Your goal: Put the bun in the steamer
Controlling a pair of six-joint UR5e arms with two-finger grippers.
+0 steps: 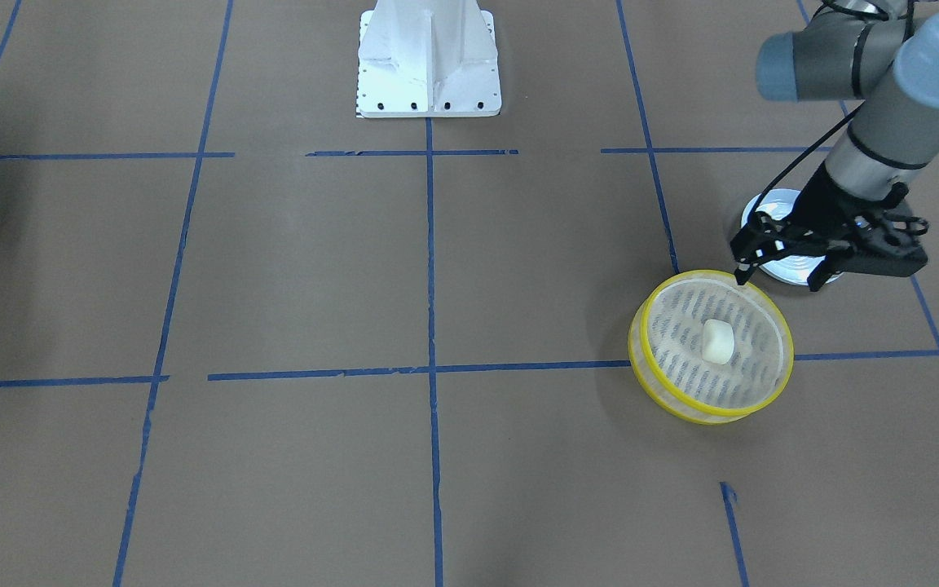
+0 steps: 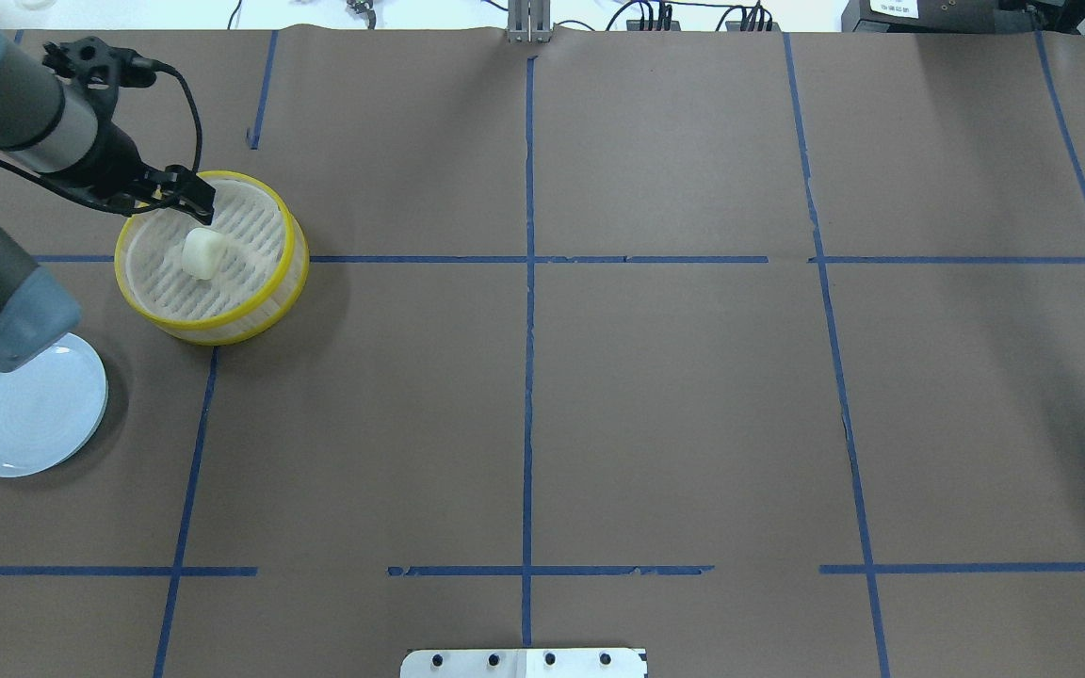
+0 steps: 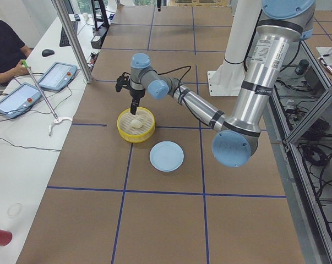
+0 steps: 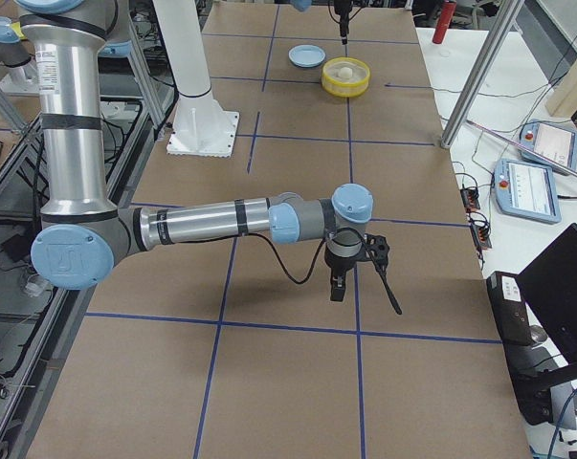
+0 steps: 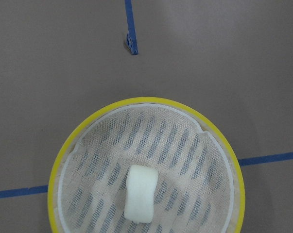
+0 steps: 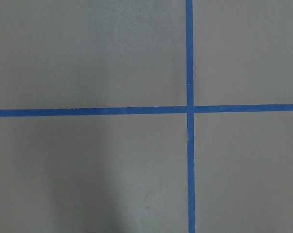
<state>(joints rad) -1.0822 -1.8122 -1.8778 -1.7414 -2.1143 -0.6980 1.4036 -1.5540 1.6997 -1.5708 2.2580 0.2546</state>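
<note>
The cream-white bun lies near the middle of the steamer, a round basket with yellow rims and a slotted pale base. It also shows in the overhead view and the left wrist view, inside the steamer's rim. My left gripper is open and empty. It hangs above the steamer's edge on the robot's side, apart from the bun. My right gripper shows in the exterior right view and at the top edge of the left view, low over bare table far from the steamer. I cannot tell if it is open or shut.
A pale blue plate lies empty beside the steamer, partly under my left arm. The white robot base stands at the table's edge. Blue tape lines cross the brown table. An operator and tablets are at the side bench.
</note>
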